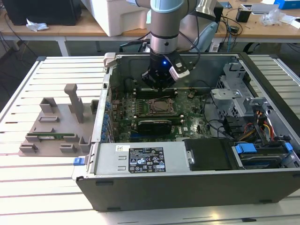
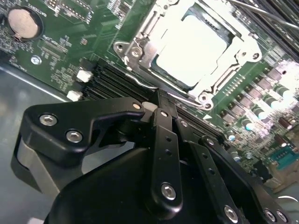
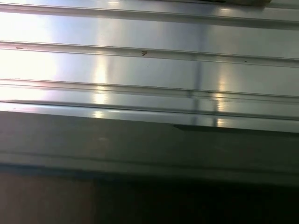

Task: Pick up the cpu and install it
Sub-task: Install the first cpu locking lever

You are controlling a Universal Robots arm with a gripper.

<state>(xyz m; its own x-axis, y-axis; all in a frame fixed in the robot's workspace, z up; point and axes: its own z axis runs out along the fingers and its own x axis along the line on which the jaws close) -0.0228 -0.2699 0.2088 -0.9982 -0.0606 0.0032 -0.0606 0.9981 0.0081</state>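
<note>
The cpu (image 2: pixel 191 49) lies flat inside the metal-framed motherboard socket (image 2: pixel 140 42), its pale silvery top glaring in the second wrist view. In the exterior view the cpu (image 1: pixel 162 107) is a small square in the middle of the green motherboard (image 1: pixel 187 123), inside the open computer case (image 1: pixel 187 187). My gripper (image 1: pixel 159 86) hangs over the board just behind the socket, a little above it. In the second wrist view the gripper (image 2: pixel 156 108) has its black links drawn together. It is shut with nothing in it and stands apart from the cpu.
A grey parts fixture (image 1: pixel 56 129) with a green memory stick (image 1: pixel 51 137) lies on the slatted table at the exterior view's left. Power supply (image 1: pixel 140 159), drive bays (image 1: pixel 262 154) and cables (image 1: pixel 262 124) crowd the case. The first wrist view shows the table's metal slats (image 3: pixel 140 70).
</note>
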